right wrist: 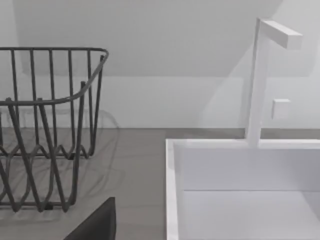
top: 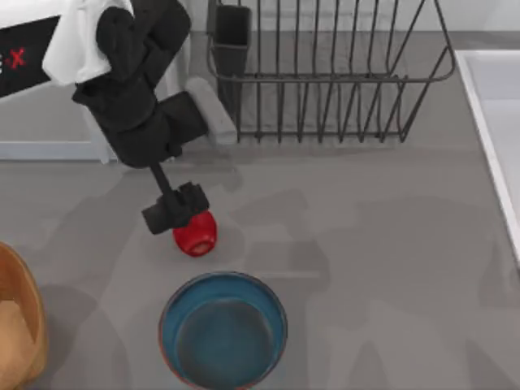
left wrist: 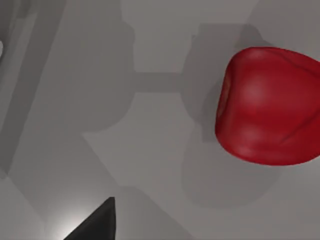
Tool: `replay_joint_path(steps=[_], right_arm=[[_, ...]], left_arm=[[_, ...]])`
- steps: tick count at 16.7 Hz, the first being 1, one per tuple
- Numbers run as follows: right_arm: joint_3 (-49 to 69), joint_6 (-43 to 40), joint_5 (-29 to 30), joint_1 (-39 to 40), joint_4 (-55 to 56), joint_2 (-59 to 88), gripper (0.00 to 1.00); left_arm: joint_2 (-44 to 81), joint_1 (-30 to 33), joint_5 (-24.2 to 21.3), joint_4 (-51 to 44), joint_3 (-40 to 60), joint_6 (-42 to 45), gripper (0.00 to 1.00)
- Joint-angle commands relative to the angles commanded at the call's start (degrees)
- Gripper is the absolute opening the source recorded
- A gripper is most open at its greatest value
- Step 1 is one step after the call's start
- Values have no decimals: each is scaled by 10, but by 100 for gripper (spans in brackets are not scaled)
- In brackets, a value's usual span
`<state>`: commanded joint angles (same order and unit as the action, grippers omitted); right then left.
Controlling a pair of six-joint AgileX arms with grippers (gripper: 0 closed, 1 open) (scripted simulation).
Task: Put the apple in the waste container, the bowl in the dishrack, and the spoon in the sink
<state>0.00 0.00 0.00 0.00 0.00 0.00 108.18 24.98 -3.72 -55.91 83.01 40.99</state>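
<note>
My left claw [top: 176, 213] sits low over the bench [top: 366, 227], just to the upper left of the apple [top: 196, 234], not touching it; I cannot tell from here whether it is wide or narrow. The apple lies on the bench just to the claw's lower right, tipped on its side. In the left wrist view the apple [left wrist: 270, 106] is a little longer along one axis than the other, with a dimpled end facing toward the middle of the picture, and one dark fingertip [left wrist: 95, 224] pokes in well apart from it.

Straight below the claw and the apple stands the bowl [top: 223, 330], upright, its blue-teal inside holding nothing, near the apple but not touching. To the claw's lower left, at the bench's left edge, is the waste container [top: 19, 325], partly cut off, with bare grey bench between. Above and to the right of the claw the dishrack [top: 329, 73] stands with nothing between its bars, its dark cutlery cup [top: 232, 36] at the corner nearest my arm. Far right, the sink [top: 491, 122] runs along the bench edge, with wide open bench between it and the claw.

In the right wrist view the right arm faces the dishrack [right wrist: 50, 125] and the sink [right wrist: 245, 190], whose basin looks bare, with a white tap [right wrist: 260, 80] behind.
</note>
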Motion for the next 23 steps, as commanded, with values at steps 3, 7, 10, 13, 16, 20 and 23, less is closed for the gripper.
replay_joint_path(steps=[3, 7, 10, 13, 16, 20, 23], right_arm=[[0, 0, 0, 0, 0, 0, 100], [0, 0, 0, 0, 0, 0, 100], [0, 0, 0, 0, 0, 0, 100], [0, 0, 0, 0, 0, 0, 100], [0, 0, 0, 0, 0, 0, 100], [0, 0, 0, 0, 0, 0, 100], [0, 0, 0, 0, 0, 0, 100]], left_arm=[[65, 17, -4, -36, 50, 28, 100], [84, 21, -5, -47, 64, 35, 100], [83, 18, -4, -46, 62, 34, 100], [94, 22, -5, -23, 47, 34, 100], [119, 25, -5, 39, 16, 31, 100], [143, 28, -5, 90, -14, 29, 100], [143, 28, -5, 90, -14, 29, 100]])
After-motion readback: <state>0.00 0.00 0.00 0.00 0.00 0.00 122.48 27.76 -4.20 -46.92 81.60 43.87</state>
